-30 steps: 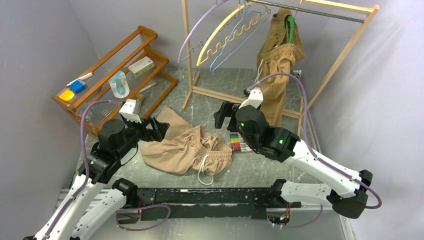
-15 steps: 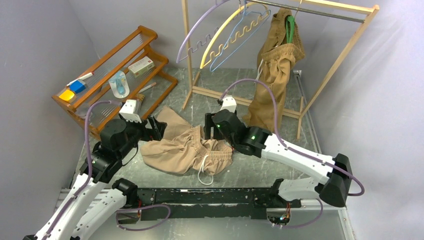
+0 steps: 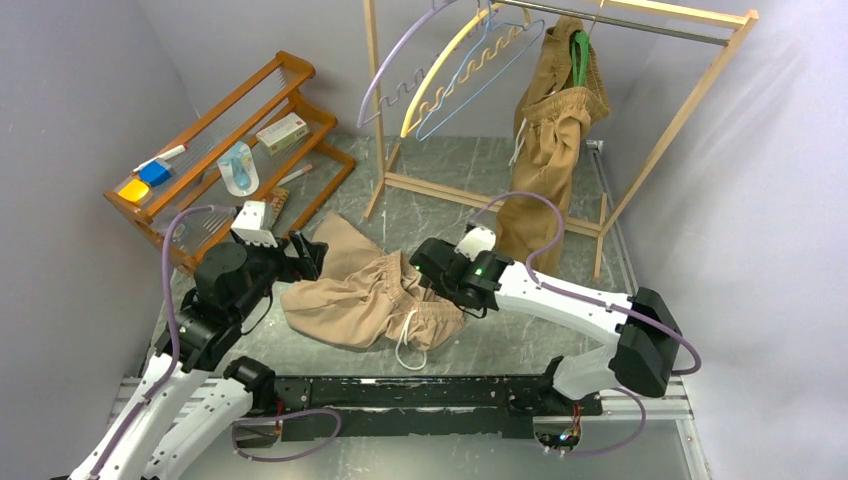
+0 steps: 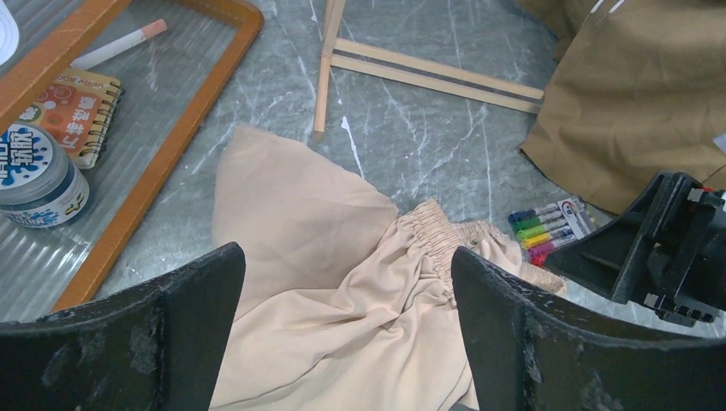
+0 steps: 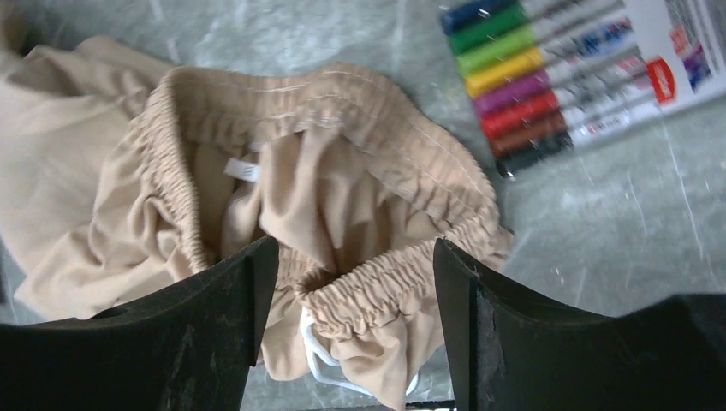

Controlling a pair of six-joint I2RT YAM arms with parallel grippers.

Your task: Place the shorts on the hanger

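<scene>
Top view: the shorts (image 3: 365,300) lie crumpled between the arms, waistband (image 3: 445,310) nearest the right gripper (image 3: 428,265), the hanger (image 3: 487,57) up on the rail (image 3: 620,20) behind; left wrist: the left gripper (image 4: 344,257) gapes over a leg (image 4: 282,197); right wrist: jaws apart, straddling the waistband, apparently not touching.

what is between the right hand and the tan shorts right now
Nothing visible. The right hand is open directly over the gathered waistband of the shorts, with only fabric showing beneath it. The marker pack lies off to the side, clear of the path.
</scene>
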